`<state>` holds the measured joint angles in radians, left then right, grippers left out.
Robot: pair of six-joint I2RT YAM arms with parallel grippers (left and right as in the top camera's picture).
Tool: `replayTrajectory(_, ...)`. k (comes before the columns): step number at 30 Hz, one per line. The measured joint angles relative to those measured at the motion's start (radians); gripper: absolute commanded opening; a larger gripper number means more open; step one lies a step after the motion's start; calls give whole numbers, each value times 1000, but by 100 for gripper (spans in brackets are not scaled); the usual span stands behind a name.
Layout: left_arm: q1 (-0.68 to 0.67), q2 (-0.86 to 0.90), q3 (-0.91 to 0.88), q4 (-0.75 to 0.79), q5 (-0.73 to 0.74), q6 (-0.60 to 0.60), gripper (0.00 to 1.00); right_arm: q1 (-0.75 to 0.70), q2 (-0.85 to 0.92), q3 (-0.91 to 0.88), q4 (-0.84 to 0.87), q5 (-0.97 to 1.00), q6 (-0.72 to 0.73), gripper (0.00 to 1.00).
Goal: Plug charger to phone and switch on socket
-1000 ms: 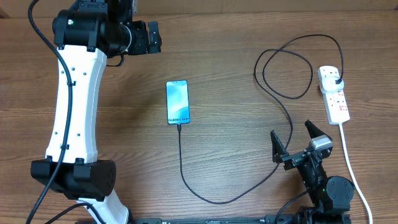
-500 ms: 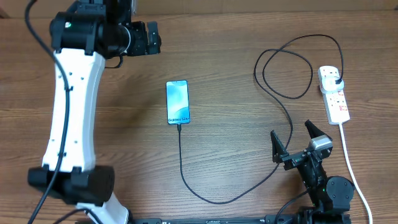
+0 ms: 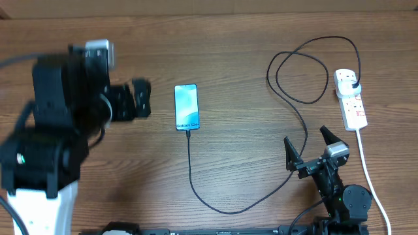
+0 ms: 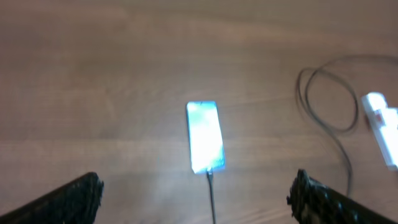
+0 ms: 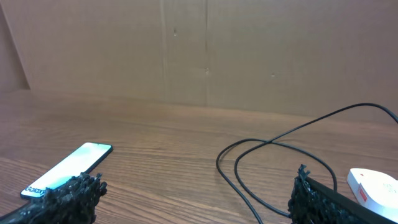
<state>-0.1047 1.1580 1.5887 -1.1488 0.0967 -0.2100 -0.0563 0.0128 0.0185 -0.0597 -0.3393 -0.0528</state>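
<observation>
The phone [image 3: 186, 107] lies in the middle of the table with its screen lit, and it also shows in the left wrist view [image 4: 204, 135] and the right wrist view [image 5: 68, 168]. The black charger cable [image 3: 215, 202] is plugged into the phone's near end; it loops right and its plug sits in the white socket strip [image 3: 351, 99] at the right edge. My left gripper [image 3: 140, 99] is open and empty, left of the phone. My right gripper [image 3: 307, 149] is open and empty near the front right, beside the cable.
The strip's thick white cord [image 3: 369, 173] runs down the right side toward the front edge. The cable's loops [image 3: 300, 72] lie between the phone and the strip. A brown cardboard wall [image 5: 205, 50] stands at the far side.
My left arm has swung up and toward the front, carrying its gripper from the far left to the left of the phone. The right arm, phone and cable have not moved.
</observation>
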Motion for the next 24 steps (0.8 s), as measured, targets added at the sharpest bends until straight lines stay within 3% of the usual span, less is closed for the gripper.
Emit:
replayTrajectory(6, 69, -223, -459, 463, 35, 24, 100, 0, 0, 0, -1, 0, 0, 100)
replayTrajectory(13, 101, -507, -901, 936, 143, 186, 100, 0, 0, 0, -1, 0, 0, 100)
replayTrajectory(19, 101, -692, -1145, 1090, 160, 331, 100, 0, 0, 0, 0, 0, 0, 100)
replayTrajectory(24, 101, -807, -1283, 1101, 157, 454, 100, 0, 0, 0, -1, 0, 0, 100)
